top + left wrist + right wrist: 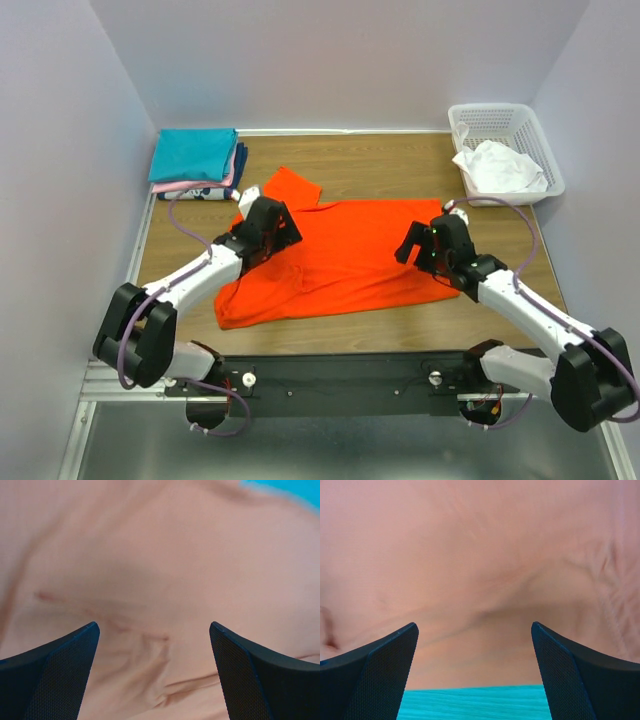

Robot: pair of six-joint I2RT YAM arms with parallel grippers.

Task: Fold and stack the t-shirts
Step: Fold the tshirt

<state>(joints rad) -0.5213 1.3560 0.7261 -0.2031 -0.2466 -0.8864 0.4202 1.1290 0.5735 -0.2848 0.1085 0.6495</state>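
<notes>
Orange-red soft cloth t-shirt (340, 265) spread out in the middle of the brown wooden worktop (370, 160), a bit wrinkled, its near edge close to the front of the worktop.

Nearest of all, two white and black arms (200, 275), bolted side by side at the front edge, one on each side, both bent in over the shirt.

Left tool (280, 235) low over the left part of the shirt, just this side of the sleeve. Its black fingers (55, 675) spread wide apart in the left wrist view, with nothing between them, only orange cloth (160, 555) with a few folds underneath.

Right tool (410, 250) low over the right part of the shirt, close to its right edge. Released too, with wide-open fingers (580, 675), nothing held and wrinkled cloth (480, 545) below.

Tips touching the cloth or not: hard to tell for either tool.

Farther back, one orange sleeve (295, 188) sticking out toward the far wall.

At the far left corner, a neat pile: folded blue-green t-shirt (195, 153) on top, pink t-shirt (205, 185) under it and dark blue t-shirt (241, 165) peeking out at the side.

At the far right corner, a white plastic basket with holes (530, 125), well apart from the orange shirt. Inside it, crumpled white cloth (500, 168).
</notes>
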